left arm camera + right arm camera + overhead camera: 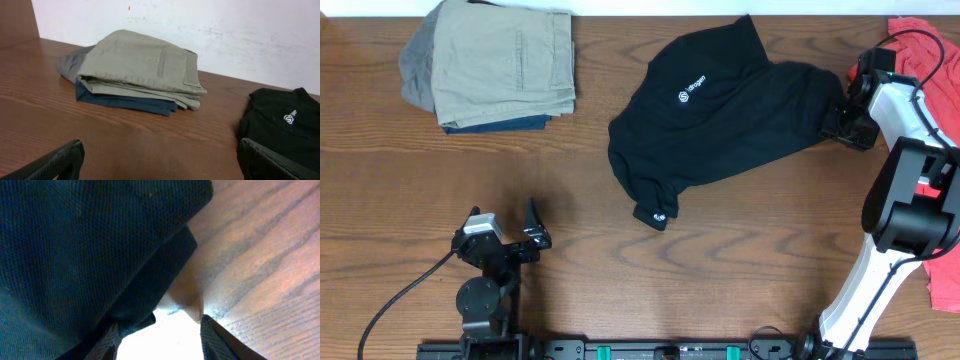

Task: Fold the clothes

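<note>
One black short-sleeved soft-fabric shirt, long axis crosswise, right end meeting right pincer, grip indeterminable; left pincer spread, distant.

Bare table lies open in front of the black shirt. The folded stack (far left) and the red shirt crowd the back corners.

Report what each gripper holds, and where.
Nothing is clamped. Left gripper is open and empty. Right gripper straddles the black shirt at its edge, jaws apart.
</note>
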`<state>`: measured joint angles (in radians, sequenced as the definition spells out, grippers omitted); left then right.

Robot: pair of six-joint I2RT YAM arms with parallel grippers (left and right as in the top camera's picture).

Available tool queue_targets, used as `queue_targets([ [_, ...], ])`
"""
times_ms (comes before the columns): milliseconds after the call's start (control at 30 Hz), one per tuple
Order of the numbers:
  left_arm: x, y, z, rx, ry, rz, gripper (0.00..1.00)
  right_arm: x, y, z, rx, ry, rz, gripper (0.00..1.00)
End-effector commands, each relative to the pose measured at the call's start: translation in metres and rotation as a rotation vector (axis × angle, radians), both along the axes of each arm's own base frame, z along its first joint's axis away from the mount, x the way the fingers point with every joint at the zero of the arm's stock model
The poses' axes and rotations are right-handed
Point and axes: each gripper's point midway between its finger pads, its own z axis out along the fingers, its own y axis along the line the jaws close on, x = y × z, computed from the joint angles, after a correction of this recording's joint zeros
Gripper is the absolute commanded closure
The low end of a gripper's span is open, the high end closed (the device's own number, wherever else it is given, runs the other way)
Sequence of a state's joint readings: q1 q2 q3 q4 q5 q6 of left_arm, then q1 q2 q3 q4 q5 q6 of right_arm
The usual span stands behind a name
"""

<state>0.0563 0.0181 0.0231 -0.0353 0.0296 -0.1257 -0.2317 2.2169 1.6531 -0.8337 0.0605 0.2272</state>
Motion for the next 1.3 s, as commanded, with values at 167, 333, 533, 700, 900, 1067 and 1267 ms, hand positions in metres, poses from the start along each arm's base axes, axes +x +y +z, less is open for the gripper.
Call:
queue_targets([
  [167,-0.001,0.004,-0.018,0.012,0.055,0.018,0.02,0.007,-0.001,-0.003,0.005,-0.027,-0.005,0.66],
  [333,-0.001,0.004,-0.018,0.013,0.055,0.018,0.02,0.009,0.0,-0.003,0.014,-0.033,-0.004,0.89],
  [533,-0.001,0.004,-0.018,0.013,0.055,0.018,0.02,0.009,-0.004,0.0,-0.003,-0.033,-0.009,0.99],
  [700,-0.001,0.004,-0.018,0.013,0.055,0.018,0.02,0.009,-0.009,0.021,0.0,-0.048,-0.051,0.99],
  [900,-0.001,0.004,-0.018,0.012,0.055,0.018,0.02,-0.003,-0.015,0.075,0.003,-0.101,-0.135,0.99],
  [1067,-0.001,0.004,-0.018,0.013,0.055,0.018,0.02,-0.034,-0.006,0.121,0.02,-0.094,-0.205,0.99],
  [1267,-0.001,0.004,-0.018,0.012,0.055,0.018,0.02,-0.085,0.005,0.151,0.021,0.0,-0.253,0.99],
])
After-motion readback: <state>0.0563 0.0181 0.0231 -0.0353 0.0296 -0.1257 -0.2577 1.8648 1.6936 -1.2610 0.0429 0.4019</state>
